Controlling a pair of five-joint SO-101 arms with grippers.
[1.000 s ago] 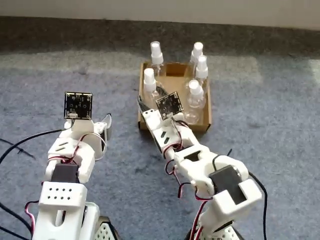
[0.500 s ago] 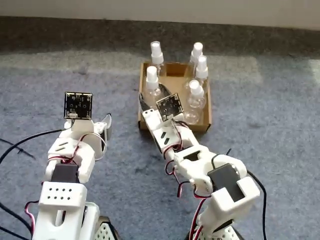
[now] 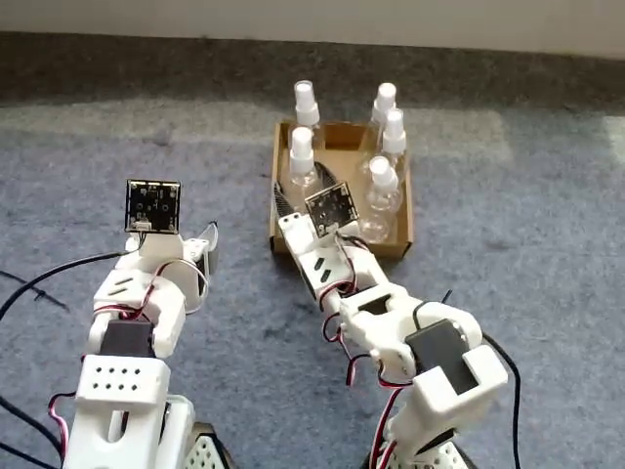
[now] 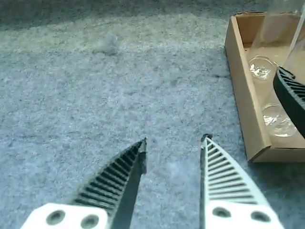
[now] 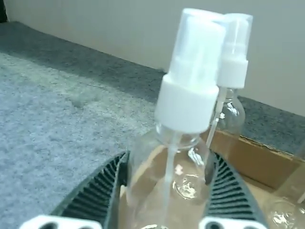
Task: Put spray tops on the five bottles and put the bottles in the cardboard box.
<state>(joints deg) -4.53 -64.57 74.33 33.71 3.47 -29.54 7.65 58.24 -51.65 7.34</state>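
Right wrist view: right claw (image 5: pixel 167 164) opening around clear bottle (image 5: pixel 164 148) at body, below spray top (image 5: pixel 190 95). Est. light, stiff, slippery; hold mid-body, not top. Left claw (image 4: pixel 174 140) spread over carpet (image 4: pixel 95 71).

legible text: none | each bottle (image 3: pixel 383 195): no readable label | cardboard box (image 3: pixel 395 243): no readable print

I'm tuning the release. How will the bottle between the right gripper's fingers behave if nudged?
Probably light: the bottle looks clear and empty. Tall and narrow under a bulky spray top, it may tip if nudged, though the walls of the box might catch it. Its smooth round wall could slip in the right gripper.
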